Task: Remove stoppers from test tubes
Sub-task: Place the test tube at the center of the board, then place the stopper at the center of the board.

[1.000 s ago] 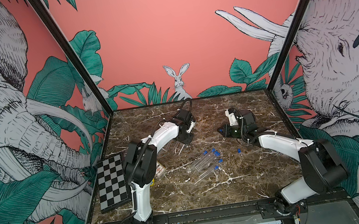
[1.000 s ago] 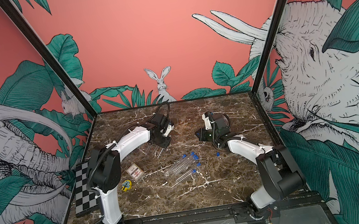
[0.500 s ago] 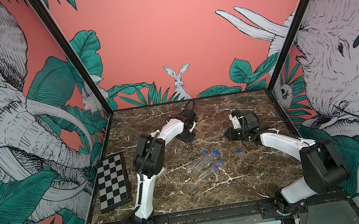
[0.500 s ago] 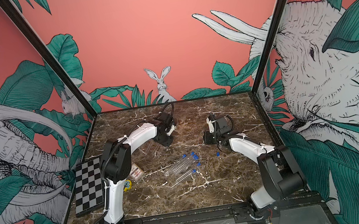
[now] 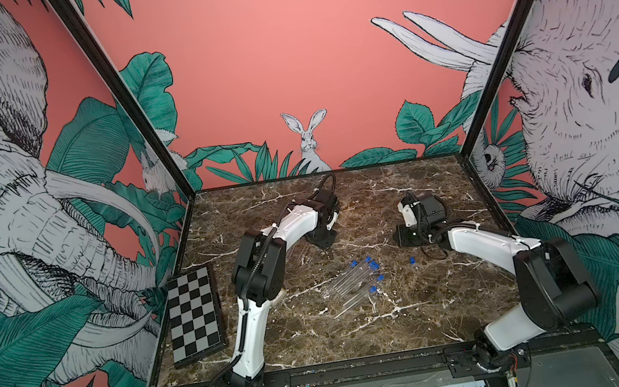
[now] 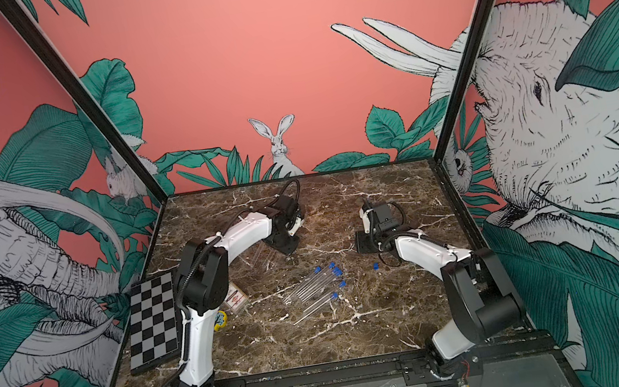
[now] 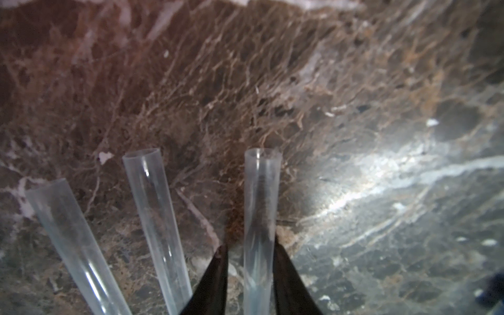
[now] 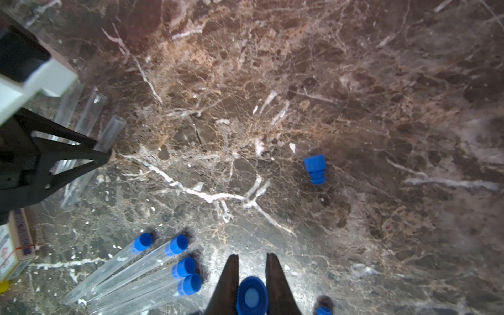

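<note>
Right jaws: pressed onto a blue stopper (image 8: pixel 251 297), pinched across its sides, no tube on it, well above the surface (image 8: pixel 354 81). Left jaws: slightly apart around an open tube (image 7: pixel 260 196). A gap showed on one side, so judged a loose straddle, not a firm pinch. That tube appeared to lie on the surface, mouth pointing away from the wrist, unplugged. Two more open tubes (image 7: pixel 152 212) lay just beside it, fanned.

Outward: a loose stopper (image 8: pixel 315 169) lay alone ahead of the right jaws; a second was half in frame beside them. The stoppered tubes (image 5: pixel 349 285), six counted in both top views, lay in a loose bundle between the two arms, nearer the front edge than either pair of jaws. Long axes ran diagonal and near parallel, with blue ends (image 5: pixel 373 265) toward the right arm's side and bare rounded ends toward the left arm's base.

Judgement: the pinched stopper wanted setting down first. Then the bundle's lie suited the split: left jaws on a clear body, right jaws on its blue end, pull along the axis. Right jaws sat nearer the blue ends. The tubes touched one another, so lifting one might roll its neighbours.
</note>
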Controlling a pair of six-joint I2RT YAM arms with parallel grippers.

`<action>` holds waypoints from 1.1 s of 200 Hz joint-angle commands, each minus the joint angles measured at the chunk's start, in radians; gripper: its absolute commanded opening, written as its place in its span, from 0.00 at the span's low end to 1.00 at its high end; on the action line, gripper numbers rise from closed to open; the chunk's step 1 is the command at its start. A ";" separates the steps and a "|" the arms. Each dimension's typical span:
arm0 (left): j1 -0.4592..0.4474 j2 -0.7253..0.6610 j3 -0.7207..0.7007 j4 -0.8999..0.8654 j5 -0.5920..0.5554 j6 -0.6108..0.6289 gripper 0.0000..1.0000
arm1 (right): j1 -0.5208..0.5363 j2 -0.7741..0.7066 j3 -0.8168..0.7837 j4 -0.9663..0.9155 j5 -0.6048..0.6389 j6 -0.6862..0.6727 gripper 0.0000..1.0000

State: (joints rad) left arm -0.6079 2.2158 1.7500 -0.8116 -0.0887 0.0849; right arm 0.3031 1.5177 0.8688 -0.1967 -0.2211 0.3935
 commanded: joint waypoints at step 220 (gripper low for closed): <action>-0.077 -0.389 -0.285 0.127 0.121 0.028 0.71 | -0.006 0.176 0.032 -0.027 0.078 -0.046 0.23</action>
State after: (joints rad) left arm -0.6754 1.8900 1.4857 -0.7113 0.0116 0.0963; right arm 0.2996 1.6859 0.8886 -0.2077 -0.1734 0.3573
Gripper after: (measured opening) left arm 0.704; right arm 0.216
